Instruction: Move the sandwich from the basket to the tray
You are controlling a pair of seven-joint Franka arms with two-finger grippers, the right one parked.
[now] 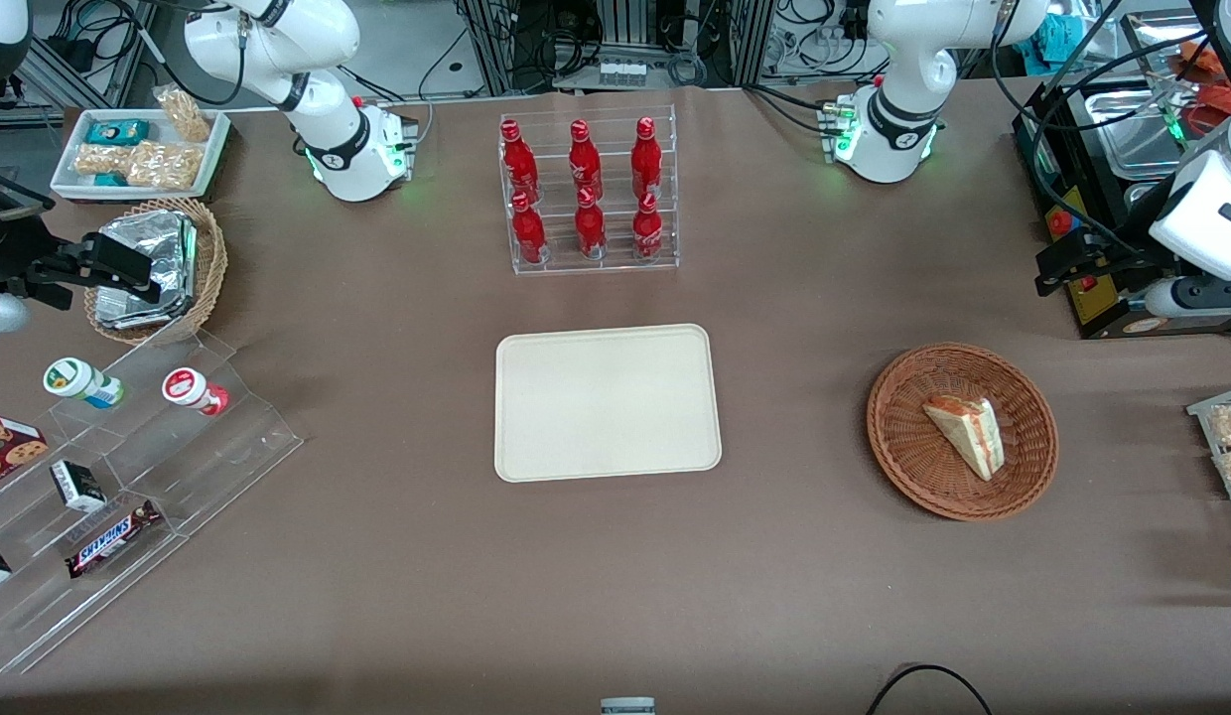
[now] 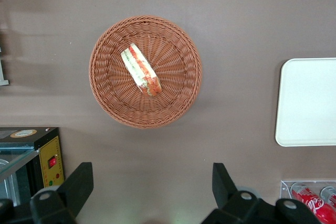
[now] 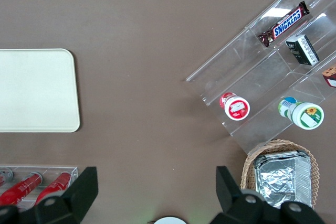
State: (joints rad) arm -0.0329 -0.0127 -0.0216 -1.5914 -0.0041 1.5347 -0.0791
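Jaws wide apart, gripper above basket holding sandwich.

The front view looks steeply down over the whole worktop, arm bases toward 12 o'clock. The left wrist view stares straight down from high up between the gripper fingers at the basket. Both wrist views share the tray
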